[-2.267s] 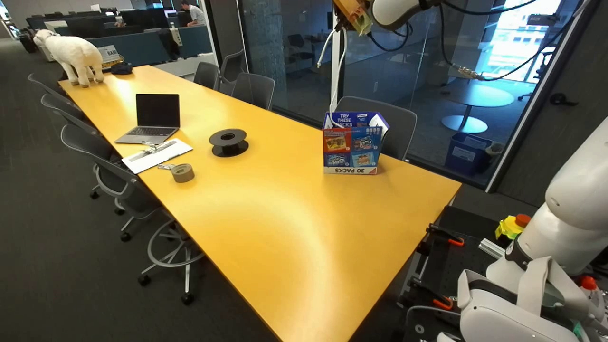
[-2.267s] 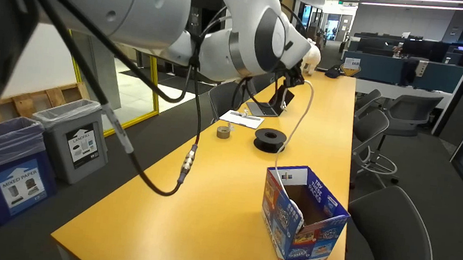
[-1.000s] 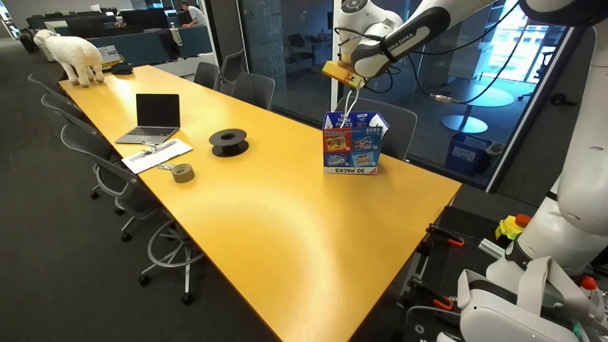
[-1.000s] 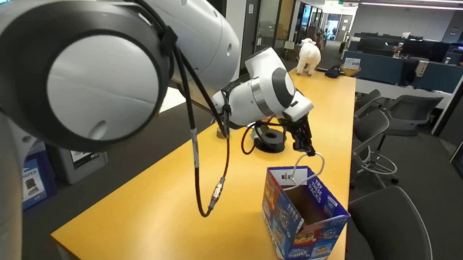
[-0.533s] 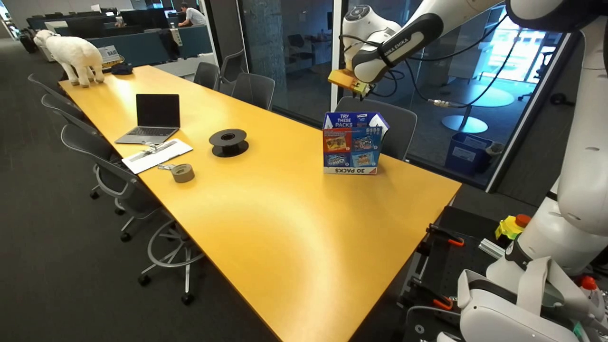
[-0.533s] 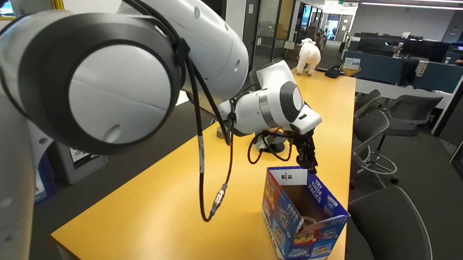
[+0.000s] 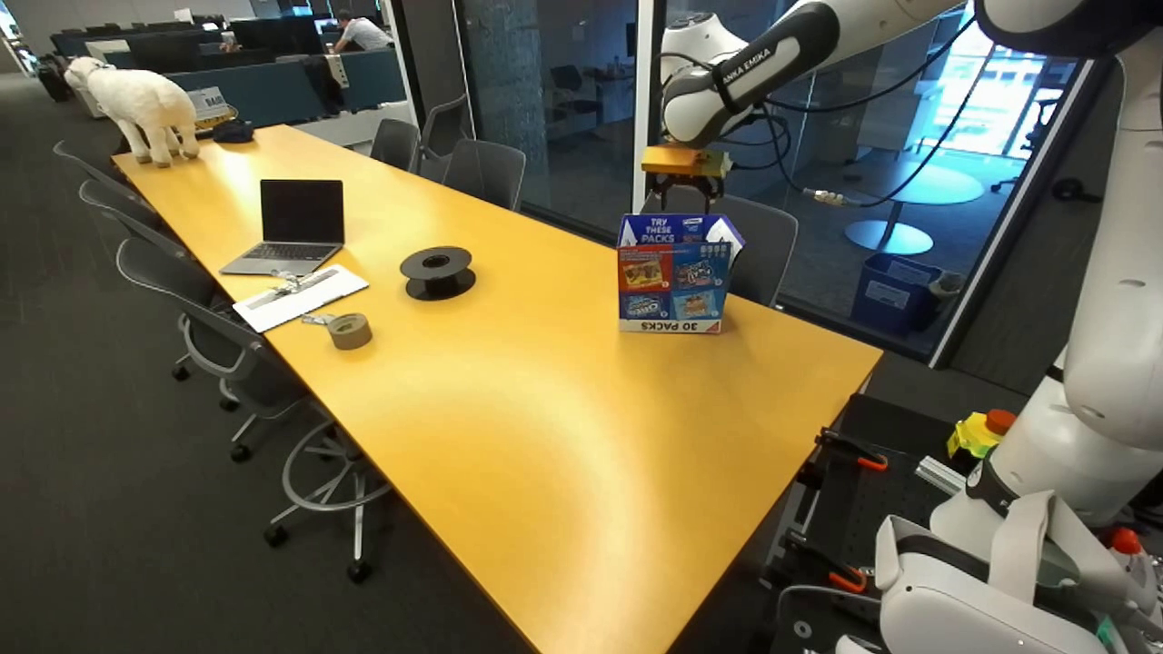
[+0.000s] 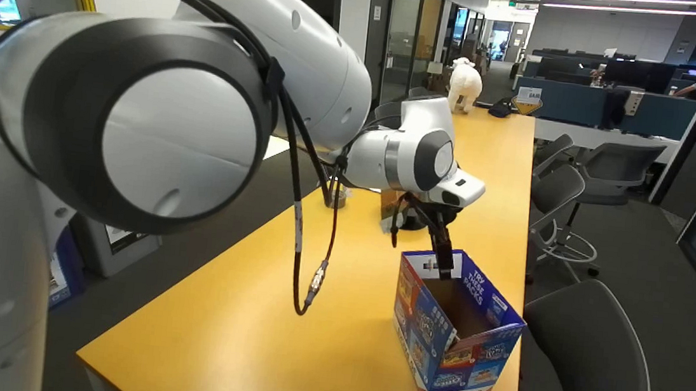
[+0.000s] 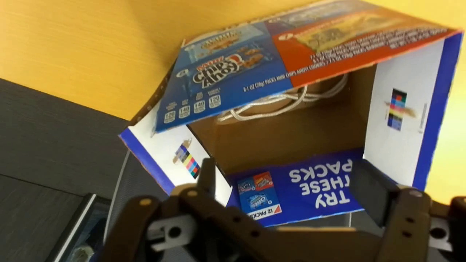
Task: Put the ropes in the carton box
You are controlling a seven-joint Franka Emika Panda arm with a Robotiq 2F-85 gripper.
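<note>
The carton box [image 7: 672, 289] stands upright and uncovered near the table's edge, its blue printed sides showing in both exterior views. Inside it, in the wrist view, white ropes [image 9: 255, 117] lie looped at the bottom, partly hidden behind the box's printed flap. From outside, the box walls conceal them. My gripper [image 9: 289, 183] is open, its two fingers wide apart with nothing between them. It points down just above the box's top, and in an exterior view the gripper [image 8: 444, 275] overlaps the far rim; contact with the cardboard cannot be made out.
A black spool [image 7: 437, 272], a tape roll [image 7: 349, 331], a clipboard [image 7: 302, 296] and a laptop [image 7: 300, 227] sit farther along the table [image 7: 545, 436]. A grey chair [image 8: 589, 346] stands close beside the box. A dark cable [image 8: 296, 267] hangs from the arm.
A white rope hung from my gripper into the box a second ago; the gripper has let it go. The jaws have opened, and the hand has come lower and turned to point down.
</note>
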